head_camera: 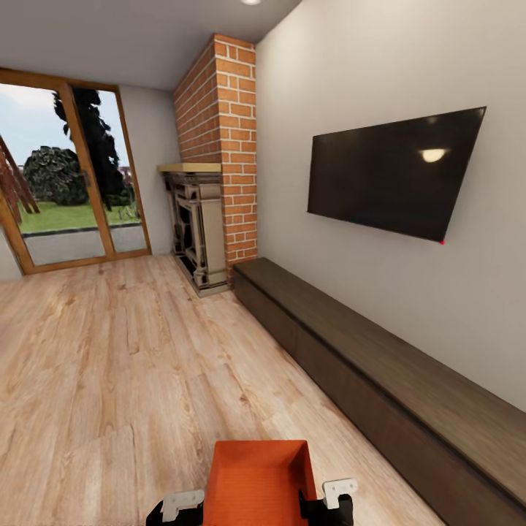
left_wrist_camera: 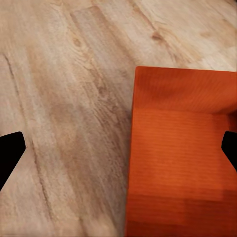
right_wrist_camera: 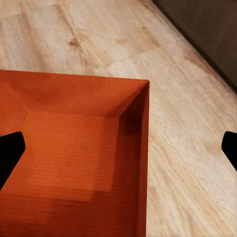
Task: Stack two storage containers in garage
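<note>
Orange-red open-top rectangular storage container [head_camera: 259,482] sitting at bottom centre between left gripper [head_camera: 175,508] and right gripper [head_camera: 332,497], fingers' spread impossible to tell, light wood plank floor [head_camera: 109,365] stretching behind.

Bare plank floor [head_camera: 124,365] lay open across the left and centre of the head view. A long dark cabinet [head_camera: 380,365] walled the right side, the brick fireplace [head_camera: 212,219] stood behind it, and an orange container [head_camera: 259,482] blocked the bottom centre.
</note>
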{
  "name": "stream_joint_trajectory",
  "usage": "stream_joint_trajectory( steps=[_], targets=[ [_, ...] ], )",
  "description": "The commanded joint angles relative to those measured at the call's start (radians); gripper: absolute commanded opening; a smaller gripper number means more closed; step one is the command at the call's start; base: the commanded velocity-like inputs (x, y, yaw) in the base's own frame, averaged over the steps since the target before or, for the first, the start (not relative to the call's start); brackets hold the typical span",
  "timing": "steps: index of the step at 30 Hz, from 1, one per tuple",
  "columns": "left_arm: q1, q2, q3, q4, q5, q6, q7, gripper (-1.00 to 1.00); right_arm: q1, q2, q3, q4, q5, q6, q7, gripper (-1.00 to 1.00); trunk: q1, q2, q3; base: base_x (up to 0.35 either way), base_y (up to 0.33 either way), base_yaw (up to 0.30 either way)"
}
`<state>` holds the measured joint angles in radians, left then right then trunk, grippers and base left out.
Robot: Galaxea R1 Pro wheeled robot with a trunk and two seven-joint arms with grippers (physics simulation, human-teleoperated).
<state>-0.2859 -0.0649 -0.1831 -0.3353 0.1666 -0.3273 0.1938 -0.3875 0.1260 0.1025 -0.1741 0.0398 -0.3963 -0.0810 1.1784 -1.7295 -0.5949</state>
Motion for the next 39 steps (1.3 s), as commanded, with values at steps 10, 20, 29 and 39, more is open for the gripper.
stream_joint_trajectory(
  steps=[10, 20, 29, 39],
  targets=[
    [-0.001, 0.002, -0.008, 0.001, 0.010, -0.004, 0.006, 1.00, -0.001, 0.000, 0.007, 0.001, 0.005, -0.002, -0.008, 1.00, 0.000, 0.000, -0.001, 0.000, -0.015, 0.028],
    [-0.001, 0.002, -0.009, 0.001, 0.010, -0.004, 0.006, 1.00, -0.001, 0.000, 0.007, 0.001, 0.005, -0.002, -0.008, 1.00, 0.000, 0.000, -0.001, 0.000, 0.000, 0.001],
    [-0.001, 0.002, -0.010, 0.001, 0.008, -0.004, 0.006, 1.00, -0.001, 0.000, 0.008, 0.001, 0.005, -0.002, -0.008, 1.00, 0.000, 0.000, -0.001, 0.045, 0.000, 0.000],
    [-0.001, 0.003, -0.008, 0.001, 0.010, -0.004, 0.006, 1.00, -0.001, 0.000, 0.008, 0.001, 0.005, -0.002, -0.008, 1.00, 0.000, 0.000, -0.001, 0.099, 0.000, 0.000]
  ],
)
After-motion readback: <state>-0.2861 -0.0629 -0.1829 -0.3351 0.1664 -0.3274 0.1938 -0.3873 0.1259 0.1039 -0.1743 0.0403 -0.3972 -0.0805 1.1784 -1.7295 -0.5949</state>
